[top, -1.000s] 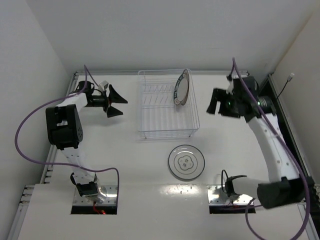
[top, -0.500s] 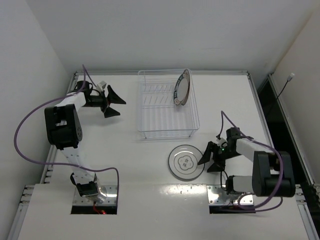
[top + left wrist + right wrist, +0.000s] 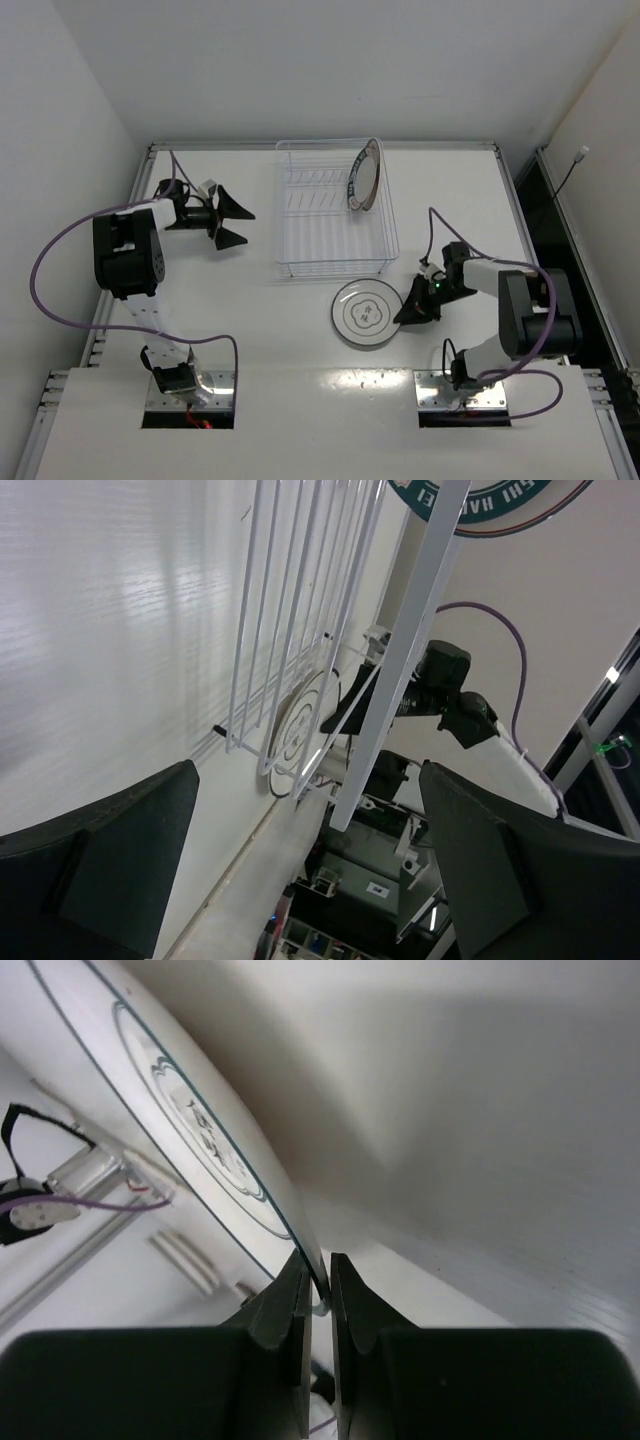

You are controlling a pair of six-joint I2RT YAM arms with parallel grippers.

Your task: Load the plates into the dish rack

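Right jaws clamped on grey-ringed plate (image 3: 365, 313), its face up, left jaws spread

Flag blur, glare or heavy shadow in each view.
Top external: sharp, evenly lit, faint shadows. Left wrist: left fingers dark and blurred, dish rack wires crisp. Right wrist: broad shadow behind the grey-ringed plate; right fingers soft.

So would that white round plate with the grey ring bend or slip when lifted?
The white round plate with the grey ring looks rigid, so it likely won't bend. The right gripper pinches only its glossy rim, so it could slip or swing. Probably breakable if dropped.
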